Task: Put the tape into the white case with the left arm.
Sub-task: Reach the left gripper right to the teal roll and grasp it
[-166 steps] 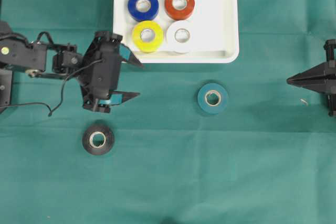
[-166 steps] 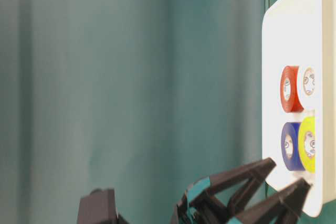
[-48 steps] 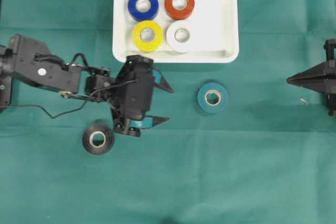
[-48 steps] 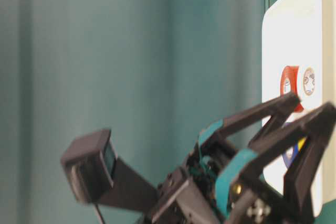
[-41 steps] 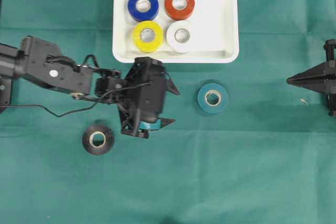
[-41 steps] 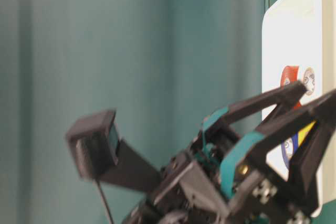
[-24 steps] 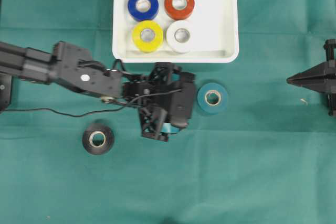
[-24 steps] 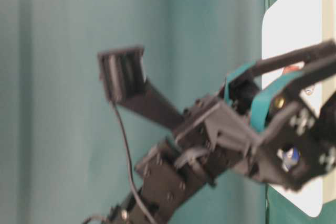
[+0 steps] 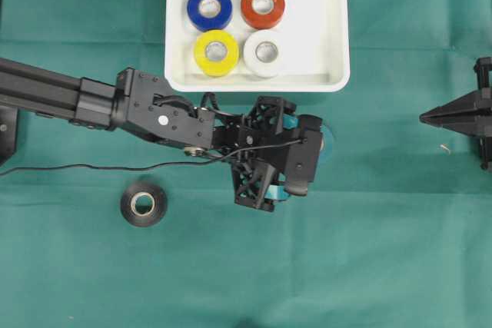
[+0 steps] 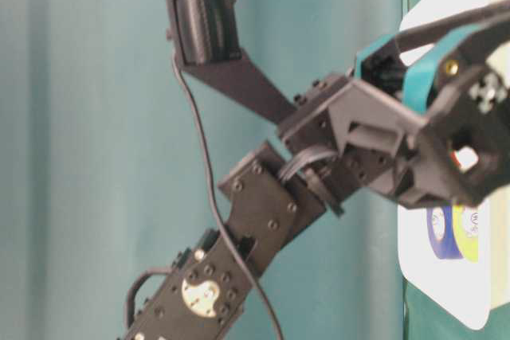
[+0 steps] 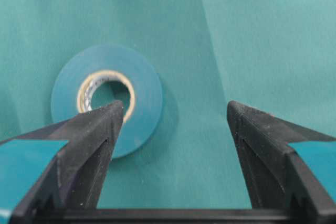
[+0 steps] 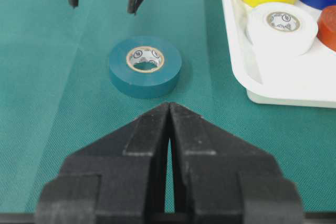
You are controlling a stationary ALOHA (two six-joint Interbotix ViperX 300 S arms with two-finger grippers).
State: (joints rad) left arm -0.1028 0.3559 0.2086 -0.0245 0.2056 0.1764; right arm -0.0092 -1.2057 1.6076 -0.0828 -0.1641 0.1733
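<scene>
Case [image 9: 334, 28]: holding four rolls. Teal roll [image 12: 145, 66], black roll [image 9: 144, 203]: still lying outside. Left end effector [image 11: 173, 121]: gaping, empty, hovering over teal roll.

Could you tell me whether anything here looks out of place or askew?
Two rolls lie outside the white case: the teal tape and the black tape. The open left claw sits off-centre over the teal roll, which lies under one finger, not between them.
</scene>
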